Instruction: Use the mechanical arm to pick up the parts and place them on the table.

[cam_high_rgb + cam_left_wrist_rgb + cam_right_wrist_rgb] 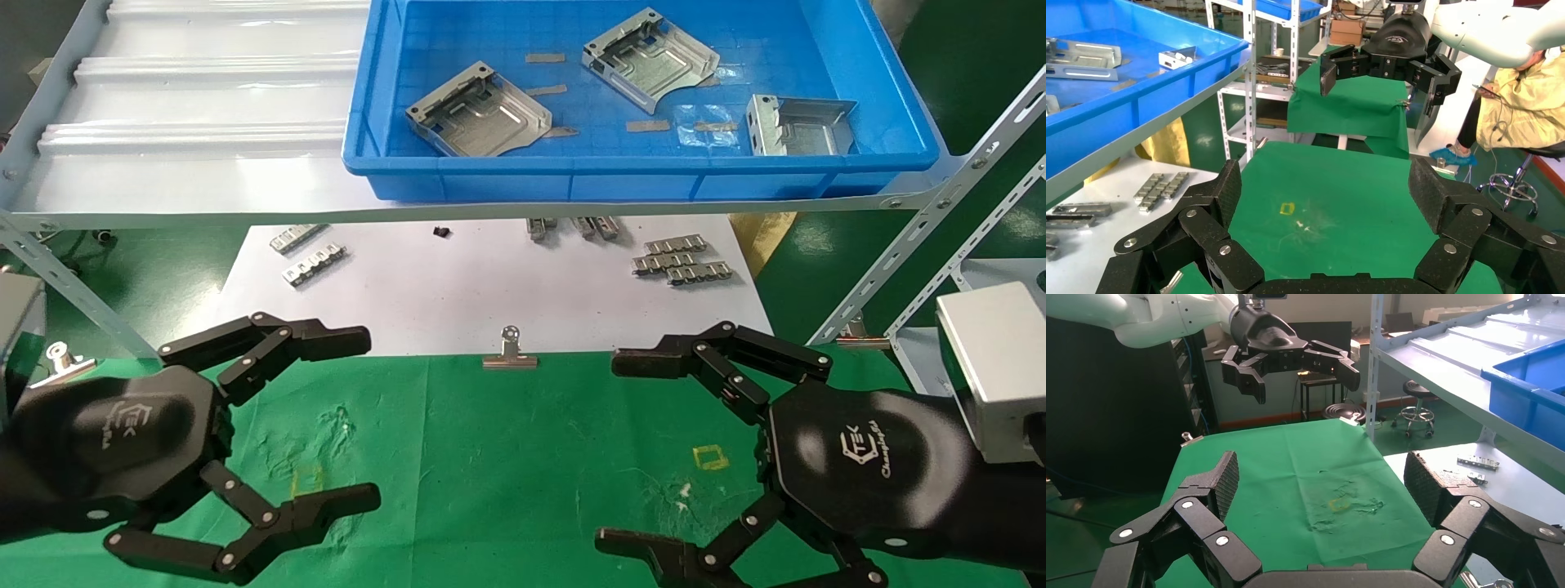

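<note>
Both tools, left [368, 418] and right [609, 447], hover spread wide and empty over the green table [523, 457] at lower frame, ready to reach the parts [478, 110] lying in the blue bin [637, 175] at upper frame.

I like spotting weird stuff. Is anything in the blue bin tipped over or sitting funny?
Yes, one thing. Of the three parts, the right one stands tipped up on its edge near the blue bin's front wall, while the left part and middle part lie flat. Both claws, left and right, hover open over the green table.
</note>
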{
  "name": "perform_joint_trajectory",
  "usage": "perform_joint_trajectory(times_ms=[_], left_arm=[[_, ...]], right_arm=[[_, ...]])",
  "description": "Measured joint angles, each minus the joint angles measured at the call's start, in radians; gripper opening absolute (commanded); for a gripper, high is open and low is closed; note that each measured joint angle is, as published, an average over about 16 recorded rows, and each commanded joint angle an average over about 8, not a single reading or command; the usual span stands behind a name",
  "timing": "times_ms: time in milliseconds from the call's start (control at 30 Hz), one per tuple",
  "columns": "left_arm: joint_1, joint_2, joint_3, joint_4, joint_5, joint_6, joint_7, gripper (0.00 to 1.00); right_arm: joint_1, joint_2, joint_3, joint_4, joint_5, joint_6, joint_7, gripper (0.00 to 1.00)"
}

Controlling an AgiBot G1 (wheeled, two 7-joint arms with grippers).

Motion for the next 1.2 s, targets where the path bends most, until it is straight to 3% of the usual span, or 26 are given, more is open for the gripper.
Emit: perform_joint_trajectory(times_ms=[1200], left_arm=[[0.000, 0.000, 0.000, 0.000, 0.000, 0.000, 0.000, 1.00]], right_arm=[[0.000, 0.000, 0.000, 0.000, 0.000, 0.000, 0.000, 1.00]])
